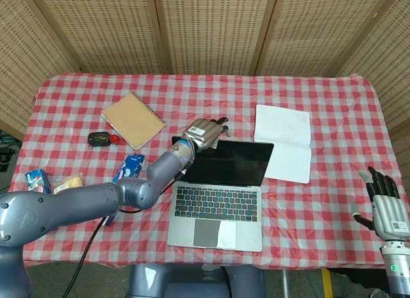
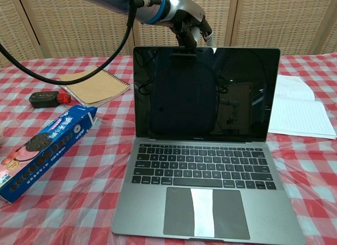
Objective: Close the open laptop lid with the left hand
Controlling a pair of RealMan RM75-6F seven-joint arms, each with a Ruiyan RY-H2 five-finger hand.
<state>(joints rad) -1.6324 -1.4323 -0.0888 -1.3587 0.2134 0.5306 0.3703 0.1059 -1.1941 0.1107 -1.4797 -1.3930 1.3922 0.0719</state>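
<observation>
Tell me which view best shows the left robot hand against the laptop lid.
Head view: the left robot hand shows whole from above, at the back of the grey laptop's lid. Chest view shows the hand above the lid's top edge.

The left arm (image 1: 96, 198) is a smooth, rounded blue-grey tube, with a black cable (image 1: 83, 247) hanging beneath it. A blue band rings the wrist just behind the left hand (image 1: 204, 130), which is silver-grey metal with black fingers and a white label on its back. The right hand (image 1: 384, 208) looks alike: a silver, labelled back, black fingers (image 1: 378, 181).
</observation>
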